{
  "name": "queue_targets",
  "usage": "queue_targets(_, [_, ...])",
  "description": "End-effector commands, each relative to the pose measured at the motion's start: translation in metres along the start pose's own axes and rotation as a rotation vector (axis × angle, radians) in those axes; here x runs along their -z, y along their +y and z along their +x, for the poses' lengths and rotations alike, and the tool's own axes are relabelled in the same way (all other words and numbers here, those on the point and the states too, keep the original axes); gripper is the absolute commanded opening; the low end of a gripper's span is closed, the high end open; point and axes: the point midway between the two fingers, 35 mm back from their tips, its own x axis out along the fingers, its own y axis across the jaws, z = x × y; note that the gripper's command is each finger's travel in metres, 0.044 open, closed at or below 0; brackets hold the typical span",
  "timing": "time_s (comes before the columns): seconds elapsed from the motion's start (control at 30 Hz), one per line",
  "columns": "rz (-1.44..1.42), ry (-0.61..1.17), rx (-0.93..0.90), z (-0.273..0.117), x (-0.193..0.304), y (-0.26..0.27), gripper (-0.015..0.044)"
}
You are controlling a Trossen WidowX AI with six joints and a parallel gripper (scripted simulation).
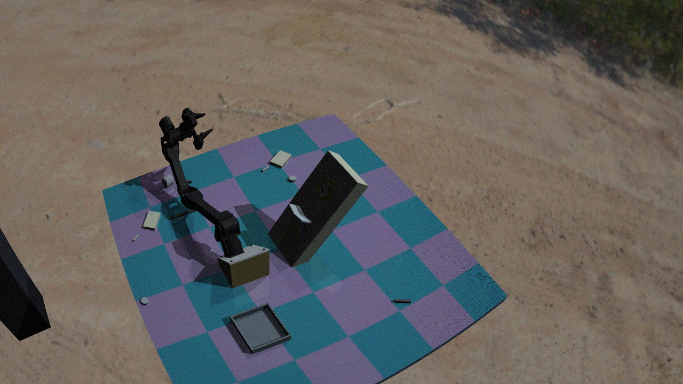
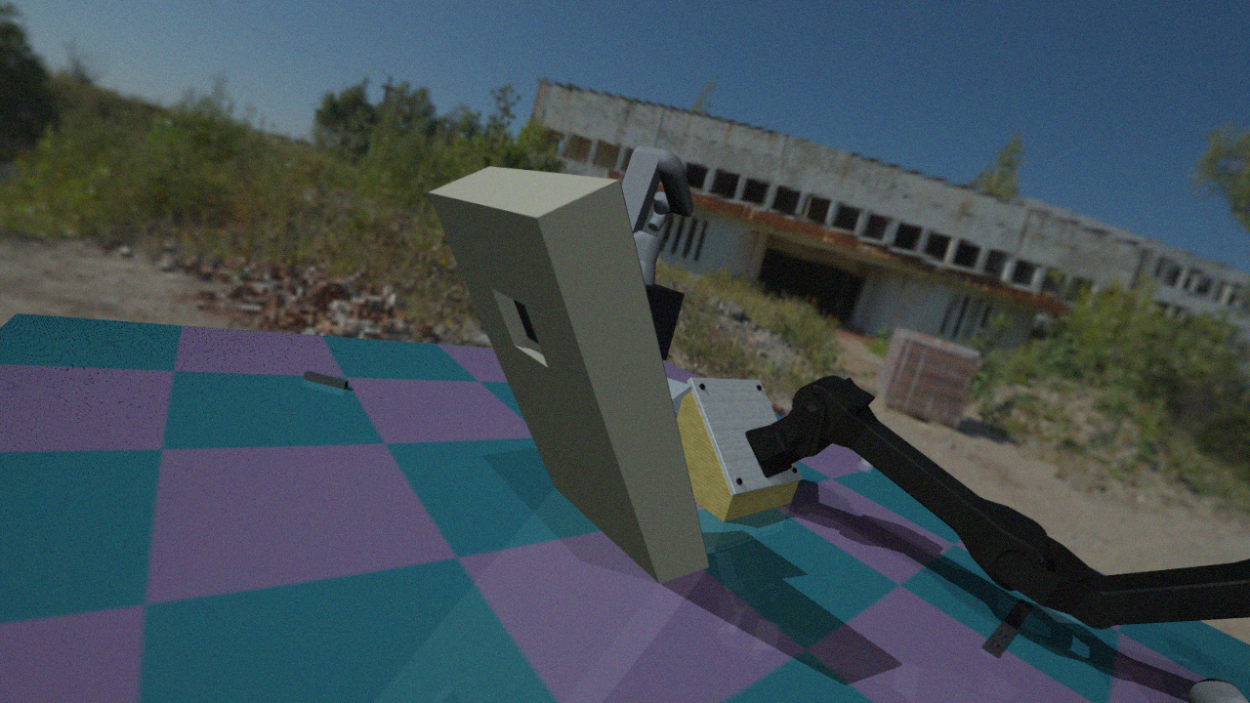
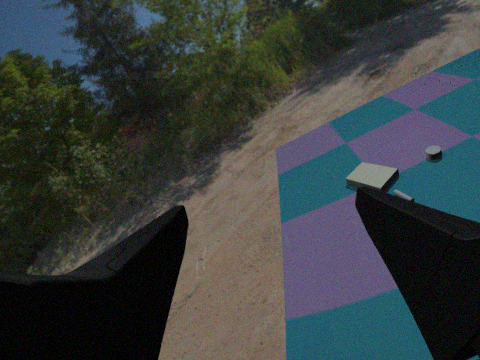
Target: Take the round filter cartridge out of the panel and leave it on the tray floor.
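The service panel (image 1: 305,238) (image 2: 603,350) is a tilted slab with a dark front face and pale sides. The round filter cartridge (image 1: 324,189) sits in the upper part of its face, with two narrow slots showing in the top view; its face is hidden in the exterior view. The grey square tray (image 1: 260,328) lies on the checkered table top, with nothing in it. My gripper (image 1: 208,122) (image 3: 272,206) is open, with nothing between its fingers. It is raised high at the far left of the panel, well away from both panel and tray, and is out of frame in the exterior view.
A pale curved piece (image 1: 300,213) sticks out of the panel face below the cartridge. The arm's base block (image 1: 250,268) (image 2: 725,436) stands between panel and tray. Pale blocks (image 1: 280,159) (image 1: 151,220), small discs (image 1: 292,178) (image 1: 144,301) and a dark bar (image 1: 401,301) lie around.
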Motion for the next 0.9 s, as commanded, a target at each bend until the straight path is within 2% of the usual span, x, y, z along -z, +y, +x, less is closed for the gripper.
queue_targets(0.0, [-0.008, -0.008, -0.001, 0.001, -0.002, 0.0, 0.0374])
queue_targets(0.07, [-0.066, -0.061, -0.001, 0.003, -0.024, 0.0, 0.0321])
queue_targets(0.17, [-0.147, -0.057, 0.009, 0.003, -0.081, -0.001, 0.0242])
queue_targets(0.33, [-0.25, -0.07, 0.029, 0.006, -0.146, -0.013, 0.0111])
queue_targets(0.6, [-0.449, -0.022, 0.09, 0.025, -0.254, -0.07, 0.0105])
queue_targets(0.87, [-0.663, 0.051, 0.153, 0.053, -0.324, -0.148, 0.0105])
